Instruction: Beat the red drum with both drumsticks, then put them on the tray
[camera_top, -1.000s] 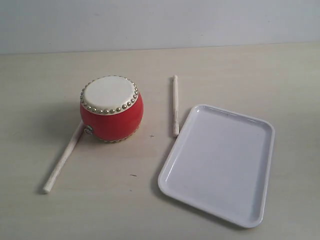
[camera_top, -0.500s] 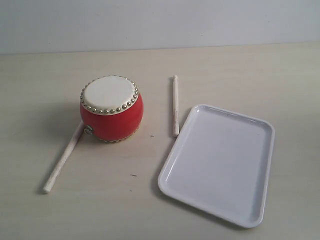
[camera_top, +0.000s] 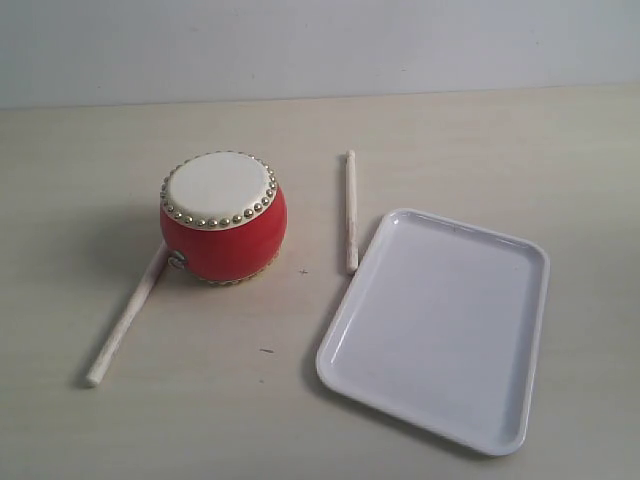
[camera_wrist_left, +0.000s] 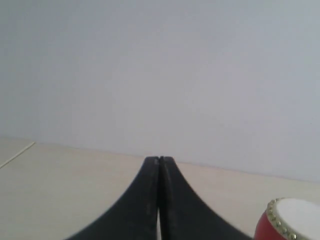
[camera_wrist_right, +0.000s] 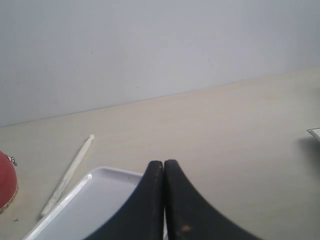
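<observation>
Reaching comes first: we see left gripper (camera_wrist_left: 159, 161) and right gripper (camera_wrist_right: 163, 163) closed, empty. Nearest is the tray (camera_top: 333, 362); left drumstick (camera_top: 127, 318) ends at red drum (camera_top: 224, 238) base, probably touching; right drumstick (camera_top: 351, 210) lies farther, just beside tray. We'd open, grip each mid-shaft.

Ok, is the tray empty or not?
Empty: the tray is bare white inside; both drumsticks lie on the table outside it.
</observation>
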